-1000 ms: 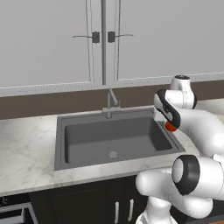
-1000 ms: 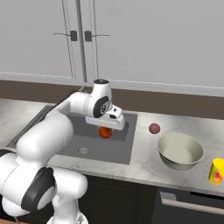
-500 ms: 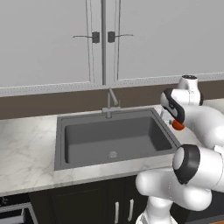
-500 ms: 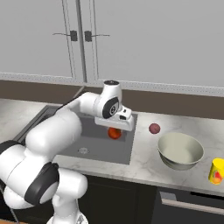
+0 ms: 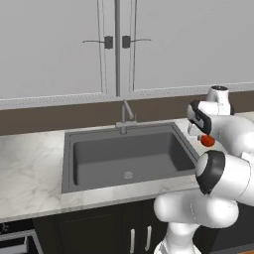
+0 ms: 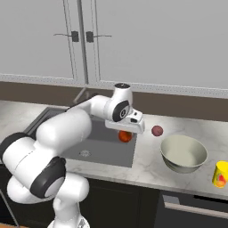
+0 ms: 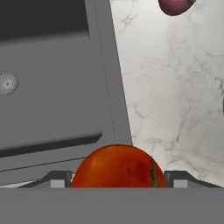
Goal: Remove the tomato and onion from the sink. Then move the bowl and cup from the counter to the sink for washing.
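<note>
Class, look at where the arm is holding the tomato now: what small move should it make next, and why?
Probably carry the tomato a little further right, then lower it onto the counter. The tool grips it above the sink's right rim, not yet over open marble. The onion already lies on the counter, with bare space between it and the sink for setting the tomato down.

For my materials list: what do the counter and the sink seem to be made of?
The counter looks like polished white marble or an imitation: grey veins run across a pale surface. The sink looks like matte dark grey composite or coated metal: even colour, no shine; only its drain looks metallic.
</note>
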You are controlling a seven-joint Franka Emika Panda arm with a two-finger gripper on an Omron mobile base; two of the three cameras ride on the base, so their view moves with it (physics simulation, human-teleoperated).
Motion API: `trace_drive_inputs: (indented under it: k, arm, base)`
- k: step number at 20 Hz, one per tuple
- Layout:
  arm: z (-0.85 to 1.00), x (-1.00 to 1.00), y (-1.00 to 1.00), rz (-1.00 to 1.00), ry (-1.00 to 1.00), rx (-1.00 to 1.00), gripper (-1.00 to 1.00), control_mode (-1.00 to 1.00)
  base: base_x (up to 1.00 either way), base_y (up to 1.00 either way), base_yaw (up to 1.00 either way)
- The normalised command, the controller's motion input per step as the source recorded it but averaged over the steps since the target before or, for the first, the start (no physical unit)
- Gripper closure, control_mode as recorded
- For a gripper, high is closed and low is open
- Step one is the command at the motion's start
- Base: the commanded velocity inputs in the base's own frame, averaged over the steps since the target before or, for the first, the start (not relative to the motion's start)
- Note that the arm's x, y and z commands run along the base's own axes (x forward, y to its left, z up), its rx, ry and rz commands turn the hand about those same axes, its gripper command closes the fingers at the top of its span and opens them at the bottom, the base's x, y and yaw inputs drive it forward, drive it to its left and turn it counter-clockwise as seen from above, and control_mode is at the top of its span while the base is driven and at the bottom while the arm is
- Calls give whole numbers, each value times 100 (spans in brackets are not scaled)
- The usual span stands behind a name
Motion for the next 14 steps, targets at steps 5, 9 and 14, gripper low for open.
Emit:
trace_drive_inputs:
  k: [5,9,14]
  arm:
    - [-9,19,-30,0,2,-2,100,-100]
    - [-12,17,-21,0,1,-3,100,-100]
    - [-11,18,-24,0,0,-4,100,-100]
  base:
    - [0,0,0]
    - [0,0,0]
    - [0,0,0]
